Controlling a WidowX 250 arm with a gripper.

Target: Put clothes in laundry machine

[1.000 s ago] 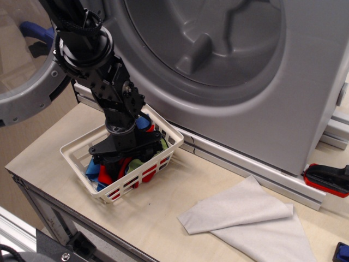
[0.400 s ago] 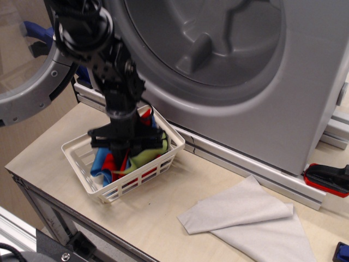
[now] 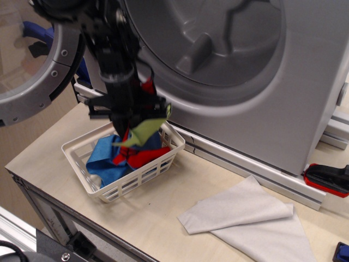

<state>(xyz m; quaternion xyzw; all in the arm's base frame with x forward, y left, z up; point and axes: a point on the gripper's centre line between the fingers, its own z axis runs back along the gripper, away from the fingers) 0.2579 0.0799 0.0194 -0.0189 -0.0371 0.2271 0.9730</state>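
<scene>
My gripper (image 3: 128,117) is shut on a bunch of clothes and holds it just above the white slatted basket (image 3: 122,183). A light green cloth (image 3: 146,130) and a red cloth with black edging (image 3: 146,87) hang from the fingers. A blue cloth (image 3: 109,158) and another red cloth (image 3: 148,156) trail down into the basket. The grey laundry machine (image 3: 305,82) stands behind, its ribbed drum (image 3: 212,38) open. Its round glass door (image 3: 32,71) is swung out to the left.
A large pale grey cloth (image 3: 251,218) lies on the wooden table (image 3: 54,142) at the front right. A red and black tool (image 3: 327,179) lies at the right edge by the machine's rail. The table's front edge is close below the basket.
My gripper has risen out of the basket with the clothes in its grip. The green and red cloths lifted up with it, and the blue cloth now lies uncovered in the basket.
</scene>
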